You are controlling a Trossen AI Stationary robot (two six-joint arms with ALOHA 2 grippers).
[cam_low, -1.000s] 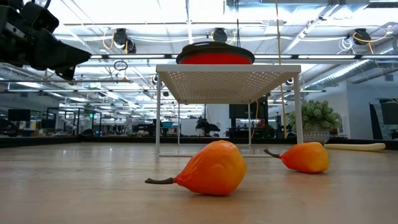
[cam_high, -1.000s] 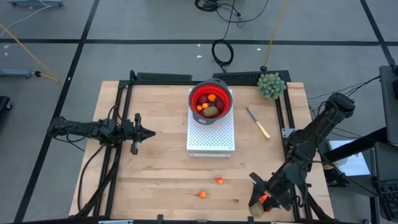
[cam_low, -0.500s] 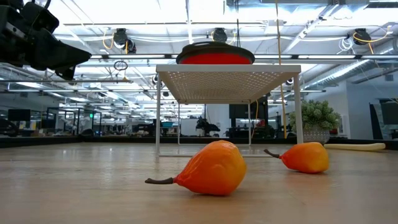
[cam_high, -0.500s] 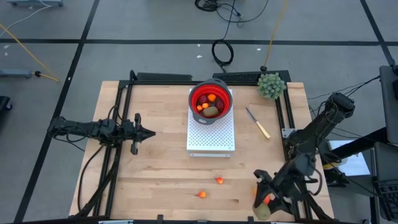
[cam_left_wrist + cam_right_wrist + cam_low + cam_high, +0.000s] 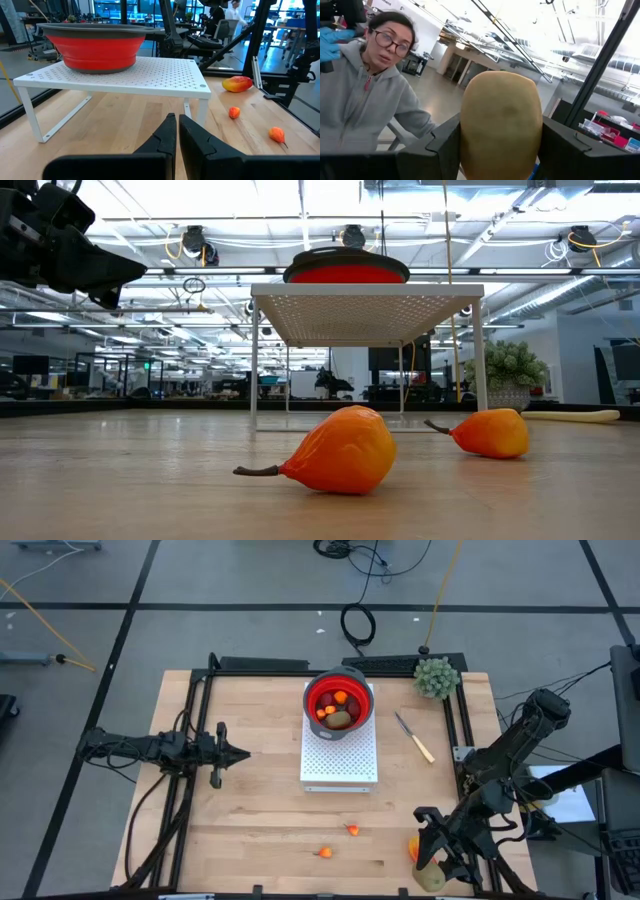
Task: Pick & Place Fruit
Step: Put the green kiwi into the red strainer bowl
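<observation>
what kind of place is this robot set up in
Probably a robotics lab in an open office: a wooden table on a concrete floor with cables, rows of desks and monitors behind.

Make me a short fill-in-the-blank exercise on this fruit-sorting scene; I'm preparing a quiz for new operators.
1. The red bowl stands on a white perforated ____.
2. The right gripper, at the table's near right corner, holds a brown-green ____ fruit.
3. The left gripper is ____ and holds nothing.
4. Loose on the wood between the rack and the table's near edge lie ____ small orange pears.

Missing words: rack; oval; shut; two
</observation>
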